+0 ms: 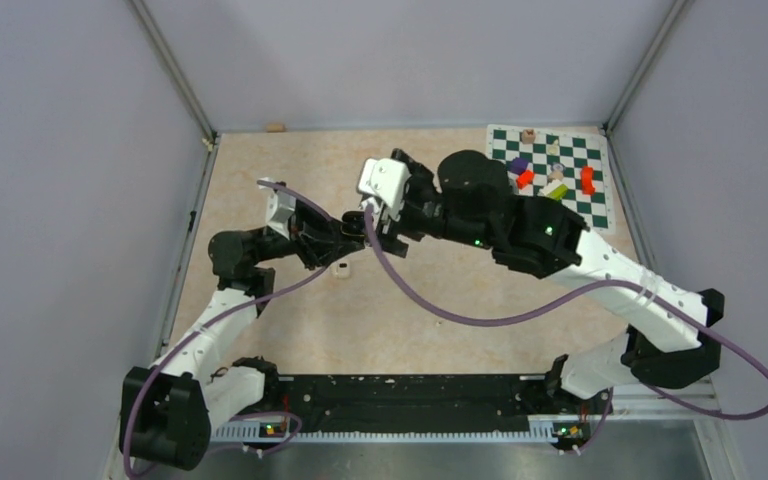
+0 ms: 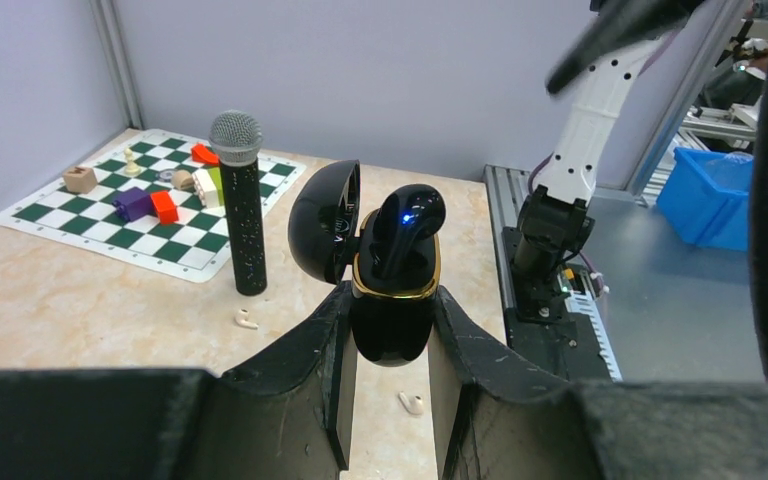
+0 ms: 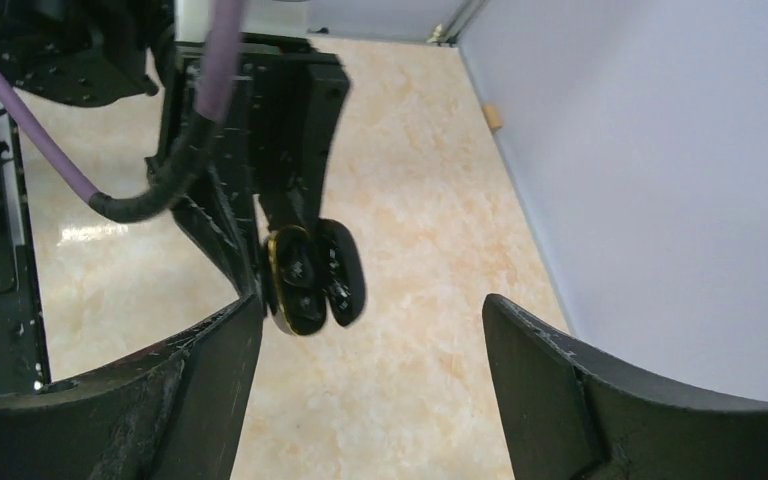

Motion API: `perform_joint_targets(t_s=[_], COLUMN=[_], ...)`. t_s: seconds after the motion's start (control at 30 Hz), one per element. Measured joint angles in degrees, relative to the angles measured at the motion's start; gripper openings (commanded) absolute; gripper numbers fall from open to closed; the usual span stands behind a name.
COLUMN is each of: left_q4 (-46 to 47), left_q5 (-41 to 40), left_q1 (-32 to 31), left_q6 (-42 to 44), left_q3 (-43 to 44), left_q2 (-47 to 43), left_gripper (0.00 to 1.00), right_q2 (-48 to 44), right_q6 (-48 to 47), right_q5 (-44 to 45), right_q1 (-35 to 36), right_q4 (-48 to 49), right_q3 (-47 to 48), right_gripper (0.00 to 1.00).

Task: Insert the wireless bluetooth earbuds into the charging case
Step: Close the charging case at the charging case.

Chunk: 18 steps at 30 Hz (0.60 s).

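My left gripper (image 2: 392, 302) is shut on the black charging case (image 2: 392, 318) with a gold rim, held upright off the table with its lid (image 2: 322, 220) swung open. A black earbud (image 2: 406, 225) with a small blue light stands in the case, its top sticking out. Two whitish earbuds lie on the table, one (image 2: 246, 320) near the microphone and one (image 2: 411, 403) under the case. My right gripper (image 3: 372, 310) is open and empty, just above the case (image 3: 298, 282). In the top view both grippers meet at mid-table, the left gripper (image 1: 345, 232) beside the right gripper (image 1: 385, 225).
A black microphone (image 2: 243, 205) with a silver head stands upright left of the case. A green-and-white chessboard mat (image 1: 594, 205) with coloured blocks lies at the far right corner. A blue bin (image 2: 720, 195) sits beyond the table's metal rail.
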Motion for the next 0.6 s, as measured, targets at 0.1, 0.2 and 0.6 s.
perform_joint_targets(t_s=[0.1, 0.2, 0.6], left_q4=[3.9, 9.2, 18.5], left_q5=[-1.6, -4.3, -10.9], left_q1=[0.8, 2.2, 4.4], left_q6=[-3.5, -8.4, -16.5], left_q3=[0.0, -0.1, -3.3], left_q2=[0.0, 0.0, 0.0], left_gripper=[0.0, 0.0, 0.0], right_q2=[-2.1, -3.8, -0.8], right_q6=[2.7, 5.8, 11.9], right_q5=[-1.7, -2.4, -5.0], right_q1=[-3.1, -6.2, -7.5], right_q4=[0.7, 3.0, 8.4], right_q3=[1.0, 0.9, -1.6], right_gripper=[0.8, 0.8, 0.8])
